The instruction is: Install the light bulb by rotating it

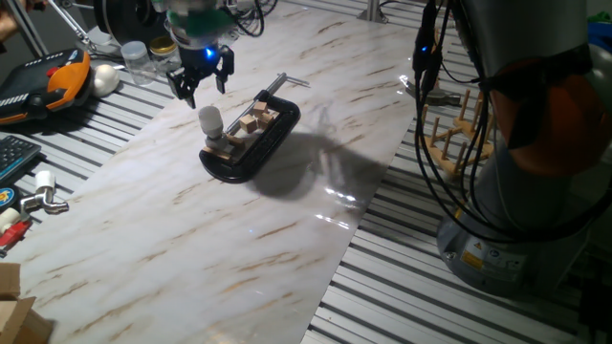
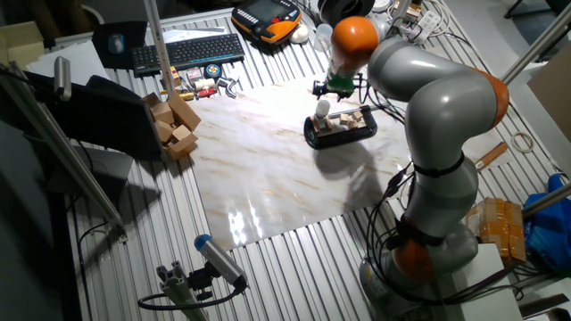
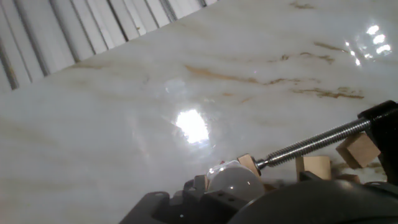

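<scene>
The light bulb (image 1: 210,119), small, white and frosted, stands upright at the near end of a black clamp (image 1: 256,145) that holds several small wooden blocks. My gripper (image 1: 202,86) hangs just above and slightly behind the bulb. Its fingers are spread open with nothing between them and do not touch the bulb. The other fixed view shows the gripper (image 2: 332,90) over the bulb (image 2: 323,109) and the clamp (image 2: 342,132). In the hand view the bulb (image 3: 235,181) shows at the bottom edge beside the clamp's threaded screw (image 3: 311,147); the fingertips are in frame there.
The clamp lies on a marble board (image 1: 191,239) set on a slatted table. An orange pendant (image 1: 59,76) and a white egg-shaped ball (image 1: 103,78) sit at the back left. A wooden peg rack (image 1: 461,129) stands right, beside the robot base. Wooden blocks (image 2: 174,125) are piled off the board.
</scene>
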Controlling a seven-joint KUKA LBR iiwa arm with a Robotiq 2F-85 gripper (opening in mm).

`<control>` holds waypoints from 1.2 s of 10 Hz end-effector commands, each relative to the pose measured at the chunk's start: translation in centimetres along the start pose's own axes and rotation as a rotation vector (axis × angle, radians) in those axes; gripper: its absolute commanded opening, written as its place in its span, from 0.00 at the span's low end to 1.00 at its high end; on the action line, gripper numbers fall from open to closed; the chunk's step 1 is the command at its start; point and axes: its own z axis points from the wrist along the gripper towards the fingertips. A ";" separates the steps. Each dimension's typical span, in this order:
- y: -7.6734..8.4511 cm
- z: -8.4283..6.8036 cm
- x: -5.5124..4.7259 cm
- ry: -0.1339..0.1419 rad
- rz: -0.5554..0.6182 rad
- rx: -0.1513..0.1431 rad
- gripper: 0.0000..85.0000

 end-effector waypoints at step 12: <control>0.1 -0.8 0.4 0.063 -0.472 -0.050 0.40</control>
